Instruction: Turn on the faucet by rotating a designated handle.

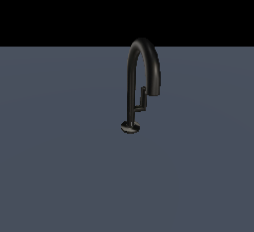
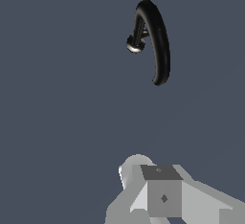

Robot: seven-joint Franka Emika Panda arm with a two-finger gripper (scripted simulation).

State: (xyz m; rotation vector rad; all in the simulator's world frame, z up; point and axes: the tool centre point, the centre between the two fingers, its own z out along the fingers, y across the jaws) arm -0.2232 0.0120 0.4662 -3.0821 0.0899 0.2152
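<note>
So the faucet is standing upright on a plain grey-blue tabletop, a bit right of centre in the exterior view and toward the far half of the surface. It's glossy black, with a slim stem rising off a small round disc base, then arching over to the exterior view's right, and the spout tip hangs back down about halfway to the base.

The handle is that thin little L-shaped lever sticking off the stem on a short stub, on the same side as the spout. Its arm points up and sits just under the spout tip, between stem and spout.

The arm doesn't show in the exterior view at all. In the wrist view you get a chunk of the tool, grey and white blocky parts, well apart from the faucet and touching nothing. Its fingertips are in shot, but I can't tell how far open it is.
</note>
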